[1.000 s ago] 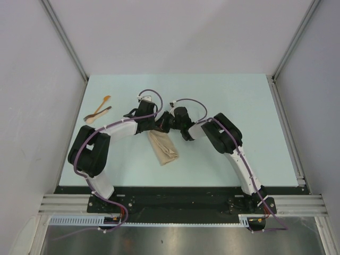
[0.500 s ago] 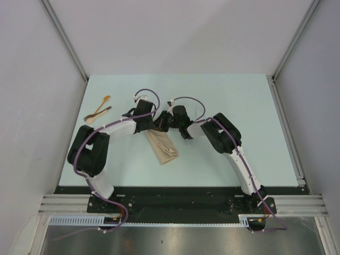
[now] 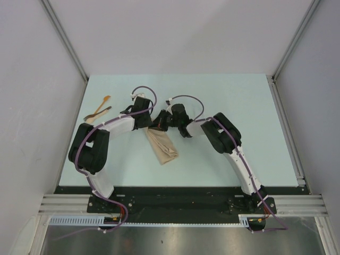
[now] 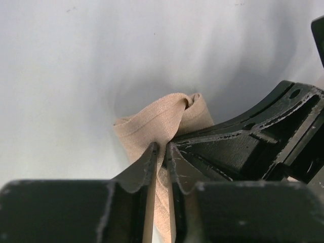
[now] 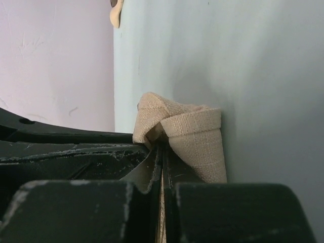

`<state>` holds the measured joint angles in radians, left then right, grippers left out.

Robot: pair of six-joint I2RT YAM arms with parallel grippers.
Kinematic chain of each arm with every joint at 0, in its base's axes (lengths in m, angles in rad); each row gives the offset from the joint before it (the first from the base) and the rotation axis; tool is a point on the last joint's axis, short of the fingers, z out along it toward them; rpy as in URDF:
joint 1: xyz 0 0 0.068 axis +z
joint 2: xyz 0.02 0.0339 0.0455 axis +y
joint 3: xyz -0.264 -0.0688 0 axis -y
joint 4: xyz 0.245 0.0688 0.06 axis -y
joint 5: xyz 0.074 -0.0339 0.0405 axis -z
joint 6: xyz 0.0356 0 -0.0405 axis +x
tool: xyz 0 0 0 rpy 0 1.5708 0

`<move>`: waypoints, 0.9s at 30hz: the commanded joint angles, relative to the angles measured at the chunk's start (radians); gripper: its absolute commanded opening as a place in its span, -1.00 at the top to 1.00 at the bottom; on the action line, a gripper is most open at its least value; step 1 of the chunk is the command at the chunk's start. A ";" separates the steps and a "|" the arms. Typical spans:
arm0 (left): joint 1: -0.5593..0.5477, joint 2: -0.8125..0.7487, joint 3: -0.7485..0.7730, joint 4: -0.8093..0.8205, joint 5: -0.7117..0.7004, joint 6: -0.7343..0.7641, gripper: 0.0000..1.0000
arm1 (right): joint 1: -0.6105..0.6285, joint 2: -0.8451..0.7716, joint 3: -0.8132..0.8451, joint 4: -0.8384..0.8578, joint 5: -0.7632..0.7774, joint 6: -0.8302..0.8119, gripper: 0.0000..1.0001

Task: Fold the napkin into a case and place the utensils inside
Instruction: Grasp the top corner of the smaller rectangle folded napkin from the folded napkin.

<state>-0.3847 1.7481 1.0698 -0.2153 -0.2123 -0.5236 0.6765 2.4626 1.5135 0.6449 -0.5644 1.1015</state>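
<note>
Case (image 3: pixel 163 149) is laid on the desk (image 3: pixel 239 106), with its long axis running from the far end, where both grippers meet, toward near-right. Right gripper (image 5: pixel 161 144) is clenched on the far edge. Left gripper (image 4: pixel 161 148) is barely parted over cloth, holding it. Utensils (image 3: pixel 99 111) are found close together at far-left, nearest the left arm.

The left arm (image 3: pixel 114 127) and the right arm (image 3: pixel 229 143) bend inward from their bases, wrists low and nearly meeting. Left pincer (image 4: pixel 161 148): jaws a thin slit apart, the napkin (image 4: pixel 162 116) between them. Right pincer (image 5: pixel 161 147): jaws pressed together on the same cloth.
</note>
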 commanded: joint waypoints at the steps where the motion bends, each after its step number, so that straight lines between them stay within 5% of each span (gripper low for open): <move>1: 0.004 0.036 0.061 -0.009 -0.001 0.002 0.79 | 0.011 0.009 0.062 -0.030 -0.011 -0.028 1.00; 7: 0.004 -0.007 0.009 0.028 0.034 -0.013 1.00 | 0.011 0.050 0.160 -0.089 -0.002 -0.023 1.00; 19: 0.004 -0.016 -0.051 0.053 0.050 -0.032 1.00 | -0.009 0.088 0.191 0.039 -0.012 0.113 1.00; 27: 0.010 -0.027 -0.048 0.050 0.045 -0.032 1.00 | 0.023 0.088 0.226 -0.100 -0.038 -0.026 1.00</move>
<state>-0.3752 1.7500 1.0348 -0.1432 -0.2066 -0.5343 0.6701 2.5439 1.6775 0.5354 -0.5961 1.1591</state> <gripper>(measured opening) 0.003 0.007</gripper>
